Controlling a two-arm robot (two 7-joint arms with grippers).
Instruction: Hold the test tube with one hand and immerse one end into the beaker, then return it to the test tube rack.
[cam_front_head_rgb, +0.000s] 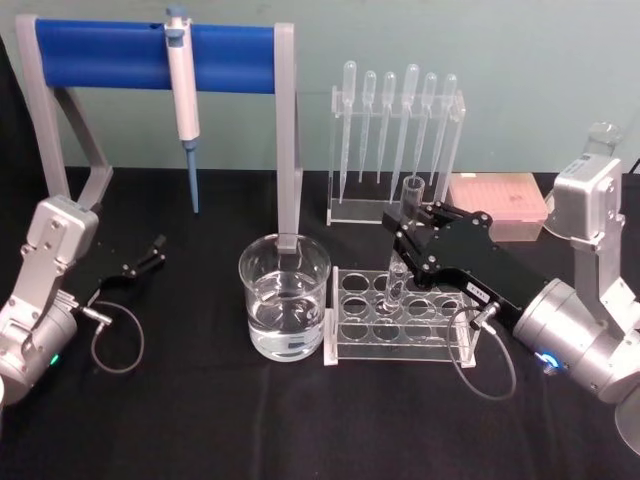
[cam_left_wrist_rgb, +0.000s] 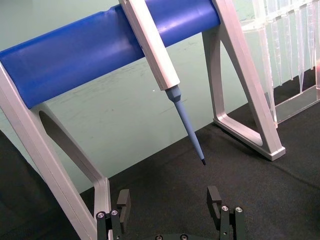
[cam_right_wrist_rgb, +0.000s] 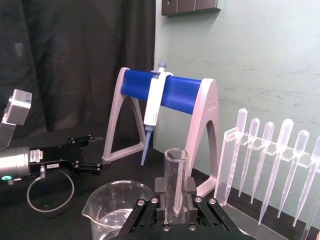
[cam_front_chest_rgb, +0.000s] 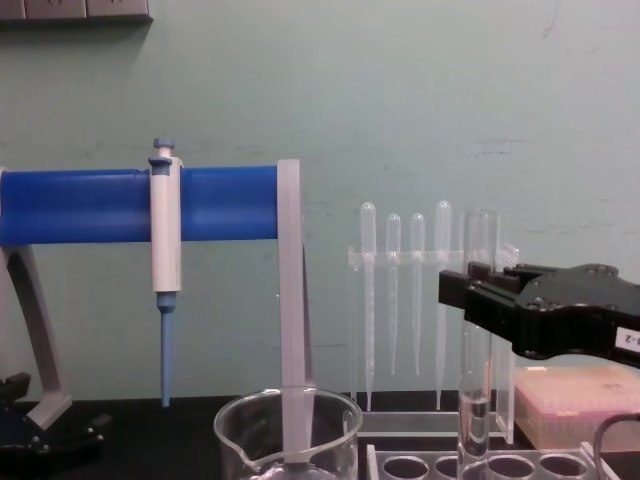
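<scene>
Right gripper: closed on the test tube, clamping it on the upper part of the glass, below the open rim. Test tube: upright, lower end in a hole of the clear rack, a little liquid visible at the bottom in the chest view. Same grasp visible in the right wrist view, black fingers pressed against both sides of the tube.

Beaker: standing on the black counter just left of the rack, apart from the tube, partly filled with clear liquid.

Behind the rack: clear stand with a row of plastic pipettes hanging tips down; pink box to its right.

Blue-and-grey stand at the back left of the counter, white-and-blue pipettor hung on its bar, tip pointing down.

Left gripper: parked at the left edge of the counter, well apart from beaker and rack, fingers spread wide with nothing between them.
</scene>
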